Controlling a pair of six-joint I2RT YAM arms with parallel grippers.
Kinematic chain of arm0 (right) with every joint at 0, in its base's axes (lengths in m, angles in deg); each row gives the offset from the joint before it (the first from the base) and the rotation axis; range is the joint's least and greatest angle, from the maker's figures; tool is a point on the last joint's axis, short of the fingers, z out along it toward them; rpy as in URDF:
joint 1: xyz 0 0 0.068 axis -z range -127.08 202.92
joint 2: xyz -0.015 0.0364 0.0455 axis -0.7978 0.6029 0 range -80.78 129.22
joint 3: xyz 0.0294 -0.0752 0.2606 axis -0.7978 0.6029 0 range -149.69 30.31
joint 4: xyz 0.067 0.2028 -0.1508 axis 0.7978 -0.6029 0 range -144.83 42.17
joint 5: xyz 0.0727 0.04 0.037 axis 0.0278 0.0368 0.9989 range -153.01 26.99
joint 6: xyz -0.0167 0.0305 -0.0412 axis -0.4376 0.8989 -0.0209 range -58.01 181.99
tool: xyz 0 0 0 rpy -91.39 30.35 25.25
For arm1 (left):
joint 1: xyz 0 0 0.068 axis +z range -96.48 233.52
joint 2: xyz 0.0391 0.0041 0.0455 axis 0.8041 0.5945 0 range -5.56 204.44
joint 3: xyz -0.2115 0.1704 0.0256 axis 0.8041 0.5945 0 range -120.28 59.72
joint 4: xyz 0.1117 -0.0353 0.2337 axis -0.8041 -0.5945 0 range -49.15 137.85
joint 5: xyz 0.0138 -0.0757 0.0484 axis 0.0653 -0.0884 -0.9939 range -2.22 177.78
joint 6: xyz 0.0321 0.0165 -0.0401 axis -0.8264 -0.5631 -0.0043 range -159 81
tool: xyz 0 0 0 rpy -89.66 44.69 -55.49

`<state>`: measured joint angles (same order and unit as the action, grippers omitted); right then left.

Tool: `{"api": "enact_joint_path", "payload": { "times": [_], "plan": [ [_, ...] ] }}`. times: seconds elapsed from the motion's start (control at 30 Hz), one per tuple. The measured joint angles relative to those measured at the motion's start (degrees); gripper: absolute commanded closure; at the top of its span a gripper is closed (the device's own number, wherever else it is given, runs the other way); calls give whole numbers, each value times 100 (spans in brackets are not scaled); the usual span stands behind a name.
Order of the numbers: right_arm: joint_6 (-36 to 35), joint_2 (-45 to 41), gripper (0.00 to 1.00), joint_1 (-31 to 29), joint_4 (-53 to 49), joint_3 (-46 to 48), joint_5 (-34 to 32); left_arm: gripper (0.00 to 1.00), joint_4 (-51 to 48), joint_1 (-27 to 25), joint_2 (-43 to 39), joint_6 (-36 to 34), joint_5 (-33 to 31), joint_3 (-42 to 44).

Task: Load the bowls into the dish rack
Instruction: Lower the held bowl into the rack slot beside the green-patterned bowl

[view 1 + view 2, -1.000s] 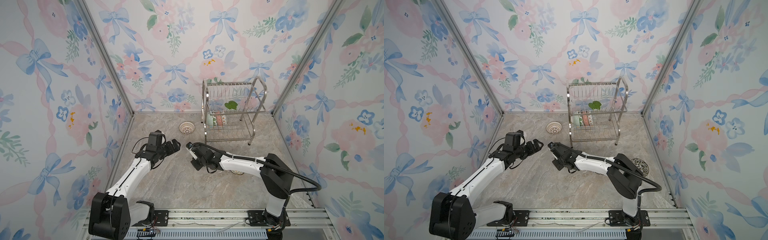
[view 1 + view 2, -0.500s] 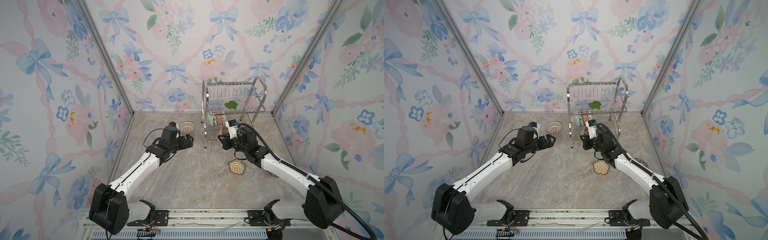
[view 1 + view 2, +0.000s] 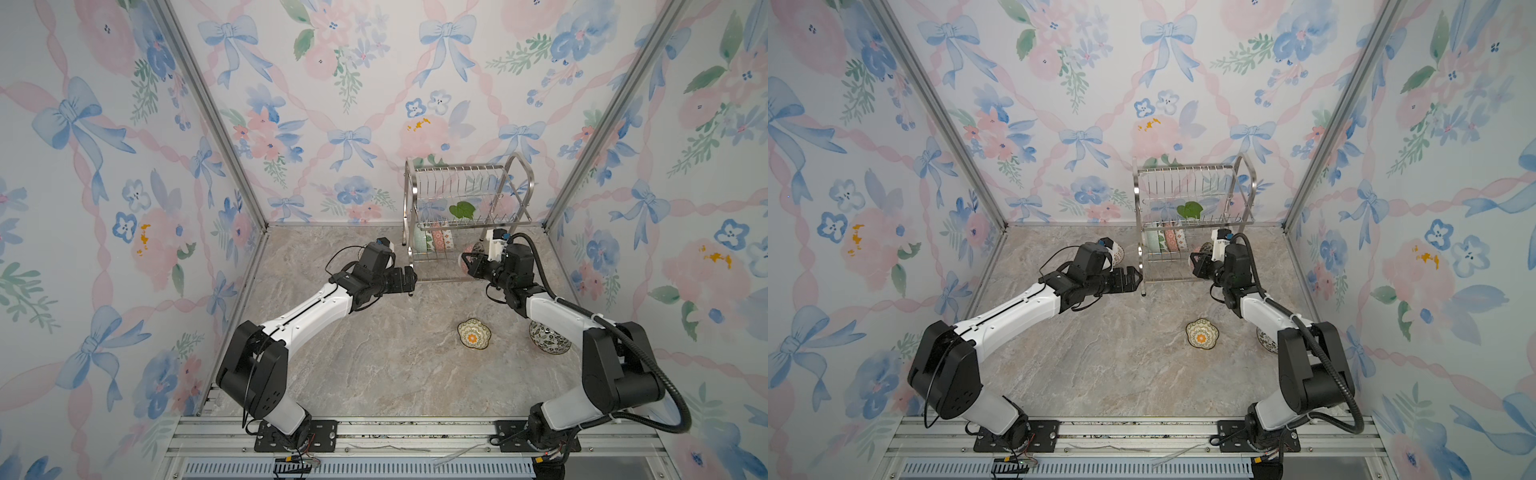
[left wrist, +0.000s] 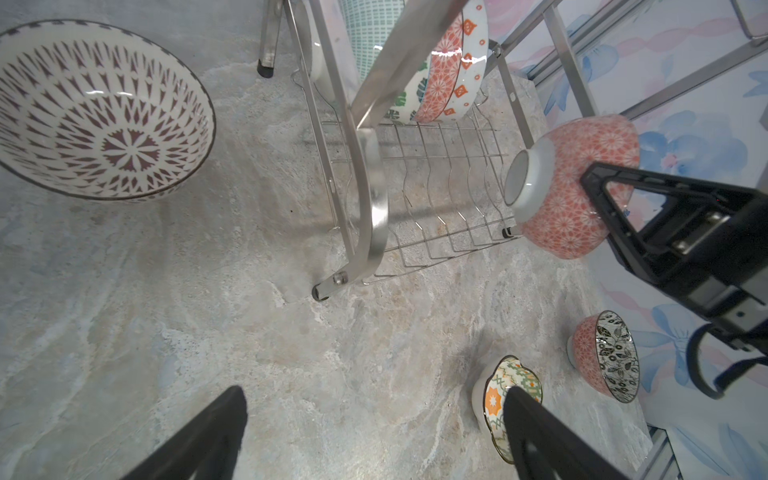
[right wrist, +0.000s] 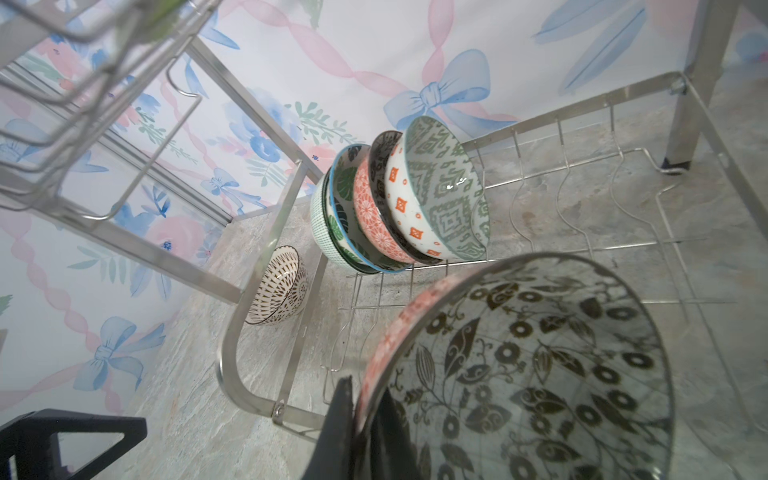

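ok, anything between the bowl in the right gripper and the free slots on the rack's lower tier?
Nothing visible. The coral bowl, held by its rim in the right gripper, faces the dish rack's empty lower slots. The racked bowls sit at the other end; the upper tier is overhead.

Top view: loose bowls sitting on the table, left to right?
brown-patterned bowl → scalloped bowl → dark floral bowl, which is partly hidden behind the right arm.
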<state>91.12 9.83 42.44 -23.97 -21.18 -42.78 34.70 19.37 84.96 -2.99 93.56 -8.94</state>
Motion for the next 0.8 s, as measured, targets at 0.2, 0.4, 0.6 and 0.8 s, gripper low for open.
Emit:
{"api": "enact_joint_path", "payload": {
  "times": [0.2, 0.4, 0.6, 0.8],
  "plan": [
    [396, 599, 100, 122, 597, -315, 81, 2, 28, -33, 396, 0, -37, -367],
    [822, 1268, 100, 131, 1145, -796, 68, 2, 22, -33, 925, 37, -262, -721],
    [1147, 1672, 100, 136, 1510, -1021, -52, 8, 26, -39, 1606, 109, -564, -1281],
    [1429, 1687, 100, 103, 1821, -997, -229, 23, 42, -164, 2164, 173, -962, -1740]
  ]
}}
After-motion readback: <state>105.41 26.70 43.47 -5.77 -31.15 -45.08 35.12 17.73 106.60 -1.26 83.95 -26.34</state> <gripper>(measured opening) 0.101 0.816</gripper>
